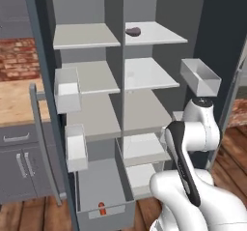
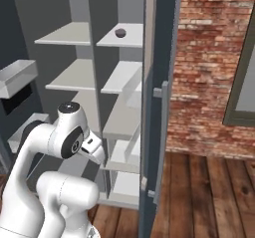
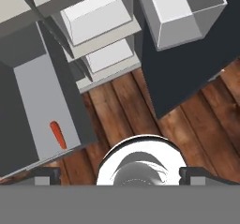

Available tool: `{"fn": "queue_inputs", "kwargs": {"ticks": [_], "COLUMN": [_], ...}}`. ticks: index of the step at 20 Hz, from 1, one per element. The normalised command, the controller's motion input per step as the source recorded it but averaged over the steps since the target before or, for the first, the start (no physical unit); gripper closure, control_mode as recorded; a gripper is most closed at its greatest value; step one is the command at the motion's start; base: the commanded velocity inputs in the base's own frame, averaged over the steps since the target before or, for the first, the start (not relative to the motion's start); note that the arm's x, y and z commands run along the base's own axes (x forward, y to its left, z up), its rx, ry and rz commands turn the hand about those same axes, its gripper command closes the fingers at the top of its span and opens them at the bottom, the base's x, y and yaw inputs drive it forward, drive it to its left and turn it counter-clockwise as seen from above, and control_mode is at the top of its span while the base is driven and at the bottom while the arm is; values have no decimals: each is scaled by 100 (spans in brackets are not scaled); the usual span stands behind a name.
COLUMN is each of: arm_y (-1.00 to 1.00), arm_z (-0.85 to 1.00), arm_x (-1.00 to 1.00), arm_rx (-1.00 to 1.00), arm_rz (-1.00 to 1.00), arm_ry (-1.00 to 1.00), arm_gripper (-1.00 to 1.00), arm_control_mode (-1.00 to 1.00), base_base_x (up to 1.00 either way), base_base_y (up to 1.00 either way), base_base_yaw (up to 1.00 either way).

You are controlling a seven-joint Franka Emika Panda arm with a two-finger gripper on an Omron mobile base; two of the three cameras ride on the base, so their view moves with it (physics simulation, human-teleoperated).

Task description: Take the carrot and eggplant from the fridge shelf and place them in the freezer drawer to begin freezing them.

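Eggplant (image 1: 133, 31): one small dark purple-brown rounded lump, lying alone on the top right fridge shelf (image 1: 161, 36), near its back left corner; also seen in the right base view as a dark blob on the upper shelf. Judged light, firm under a smooth and likely slippery skin; best taken across the widest part of the body, since the rounded ends would probably squirt out of a narrow grip. Stem tip too small to make out. Carrot (image 1: 101, 209): one short orange-red stick, lying flat on the floor of the freezer drawer (image 1: 103, 214), close behind its pale front panel; stiff, light, already placed by the look of it. Freezer drawer: deep grey box, pulled open at the bottom of the fridge, with ample room beside the carrot. Pincer (image 3: 117, 176): fingertips set wide apart at the bottom of the hand view, nothing between them, looking down over the drawer and floor. Surroundings: pale bare shelves, translucent door bins (image 1: 67, 89), wooden plank floor (image 3: 140, 110), brick wall (image 2: 209, 58), grey cabinets (image 1: 19, 162) beneath a wooden desk (image 1: 14, 99).
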Motion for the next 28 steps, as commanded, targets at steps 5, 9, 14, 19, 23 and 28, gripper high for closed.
{"fn": "queue_inputs", "kwargs": {"ticks": [5,9,14,19,23,28], "arm_y": [0,0,0,0,0,0], "arm_z": [0,0,0,0,0,0], "arm_x": [0,0,0,0,0,0], "arm_rx": [0,0,0,0,0,0], "arm_rz": [0,0,0,0,0,0], "arm_ry": [0,0,0,0,0,0], "arm_gripper": [-100,-100,-100,-100,-100,-100], "arm_control_mode": [100,100,100,100,100,100], "base_base_x": [44,44,44,46,45,40], "base_base_y": [-2,-15,-5,-5,-3,-6], "base_base_yaw": [0,0,0,0,0,0]}}
